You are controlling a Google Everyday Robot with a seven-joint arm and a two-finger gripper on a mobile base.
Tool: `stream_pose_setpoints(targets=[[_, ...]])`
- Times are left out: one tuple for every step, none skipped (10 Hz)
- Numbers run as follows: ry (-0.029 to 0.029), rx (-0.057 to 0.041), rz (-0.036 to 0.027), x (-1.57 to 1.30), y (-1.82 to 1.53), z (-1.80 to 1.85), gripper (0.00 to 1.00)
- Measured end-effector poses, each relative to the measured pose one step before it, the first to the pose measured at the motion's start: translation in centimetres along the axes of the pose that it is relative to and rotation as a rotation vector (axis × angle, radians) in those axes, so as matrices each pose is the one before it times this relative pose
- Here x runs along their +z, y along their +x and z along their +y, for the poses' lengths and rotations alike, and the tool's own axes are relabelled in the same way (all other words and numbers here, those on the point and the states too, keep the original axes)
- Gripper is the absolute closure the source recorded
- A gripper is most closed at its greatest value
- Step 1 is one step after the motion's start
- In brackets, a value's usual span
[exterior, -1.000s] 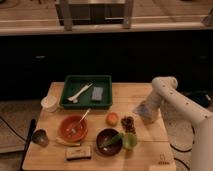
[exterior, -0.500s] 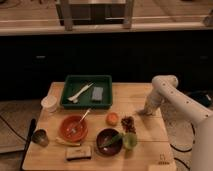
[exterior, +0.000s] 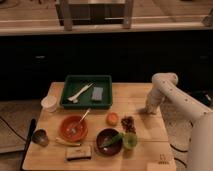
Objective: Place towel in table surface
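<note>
no legible text, pincer [exterior: 148,111] at right edge of table [exterior: 134,103]

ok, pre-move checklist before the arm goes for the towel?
1. Towel located: ok. A grey-blue folded piece, probably the towel, lies in the green tray beside a white utensil.
2. Gripper near the towel: not ok. The gripper sits low at the table's right side, well away from the tray.
3. Gripper carrying anything: cannot tell.
4. Bare spot for placing: ok. There is open wood on the table right of the tray.
5. Clutter near that spot: ok. The orange fruit and dark snack lie nearer the camera, off it.
</note>
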Motion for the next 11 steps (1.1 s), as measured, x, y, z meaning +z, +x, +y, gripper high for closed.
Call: stream_pose_setpoints(targets=[[0.00661,-0.00463,-0.00904,-0.841,0.069,-0.034,1.0],[0.0102,-0.00519,-0.00761,-1.092,-0.083,-0.177,1.0],[0.01452,-0.01306,-0.01005,-1.78,-0.423,-0.396,1.0],[0.0137,-0.01158,-0.00791,-1.679,-0.349,-0.172,1.0],[0.01192,-0.00679,-0.00463,-1.11,-0.159,-0.125,1.0],[0.0137,-0.01317,-0.00329,-1.274,-0.232,0.039,1.0],[0.0067,-0.01906,0.00205,-1.025,-0.672,-0.132,1.0],[0.00764,-0.01992,0.00297,-1.259,-0.682,-0.154,1.0],[0.00398,-0.01817,0.0022,-1.292,-0.627,0.001,1.0],[-0.00171,-0.0127,0.00254,-0.959,-0.375,0.302,1.0],[-0.00251,-0.01188,-0.00006,-0.424,-0.367,0.101,1.0]])
